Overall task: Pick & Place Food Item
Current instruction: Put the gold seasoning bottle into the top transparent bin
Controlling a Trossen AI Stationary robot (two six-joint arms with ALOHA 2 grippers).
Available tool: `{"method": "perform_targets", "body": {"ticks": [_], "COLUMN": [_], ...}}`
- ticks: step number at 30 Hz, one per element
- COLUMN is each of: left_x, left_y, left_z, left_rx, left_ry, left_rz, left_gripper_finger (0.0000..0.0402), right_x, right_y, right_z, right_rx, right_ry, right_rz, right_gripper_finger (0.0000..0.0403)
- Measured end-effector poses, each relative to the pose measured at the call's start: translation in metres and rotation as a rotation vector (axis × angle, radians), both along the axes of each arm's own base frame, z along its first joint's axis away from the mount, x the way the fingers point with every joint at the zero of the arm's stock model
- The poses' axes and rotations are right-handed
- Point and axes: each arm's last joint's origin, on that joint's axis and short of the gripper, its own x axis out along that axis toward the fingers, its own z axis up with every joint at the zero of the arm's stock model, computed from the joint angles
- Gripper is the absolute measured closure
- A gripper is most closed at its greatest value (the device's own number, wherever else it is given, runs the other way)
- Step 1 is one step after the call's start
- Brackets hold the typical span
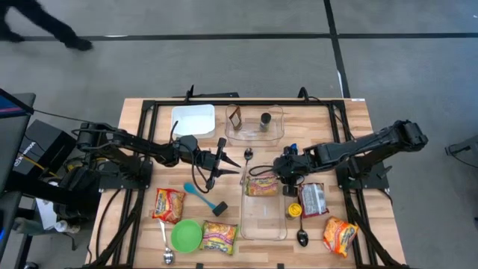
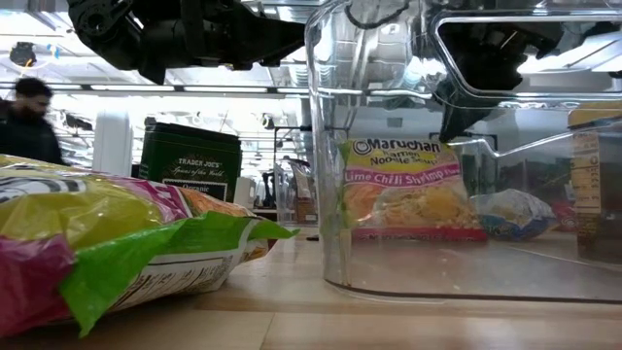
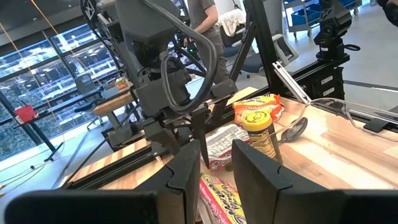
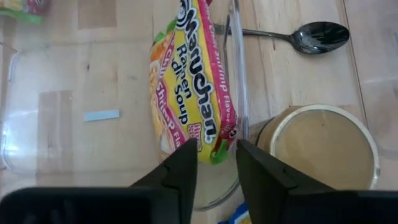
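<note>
The ramen packet (image 4: 186, 93) is loosely straddled by the parted right gripper (image 4: 216, 155) (inside the clear bin (image 4: 37, 74)); it could be toppled.

The left arm reaches in from frame left, its pincer (image 1: 216, 166) near centre, fingers slightly parted. The right arm stretches from frame right, its pincer (image 1: 270, 170) just right of centre, fingers narrowly apart.

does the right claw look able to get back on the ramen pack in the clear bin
Probably yes: the right claw sits open right over the ramen pack, which leans against the clear bin wall, with nothing between them.
</note>
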Motion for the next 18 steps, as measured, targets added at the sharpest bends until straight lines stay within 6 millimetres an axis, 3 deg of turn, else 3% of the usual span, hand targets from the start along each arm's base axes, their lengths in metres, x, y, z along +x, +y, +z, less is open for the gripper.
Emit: {"method": "perform_targets", "body": {"ticks": [9,18], "left_x": [0.000,0.000], "left_y": [0.000,0.000], "left_z": [0.000,-0.001], "left_rx": [-0.016,-0.272], "left_ry": [0.004,0.078], "left_rz": [0.000,0.003], "left_gripper_finger": [0.0314,0.0314], "right_x": [0.004,0.004], "right_y": [0.001,-0.003], "right_z": [0.026,0.044], "right_rx": [0.002,-0.091], "right_ry": [-0.001,0.001], "right_rz": [-0.006,-0.058], "right_gripper_finger": [0.0283,0.0289]}}
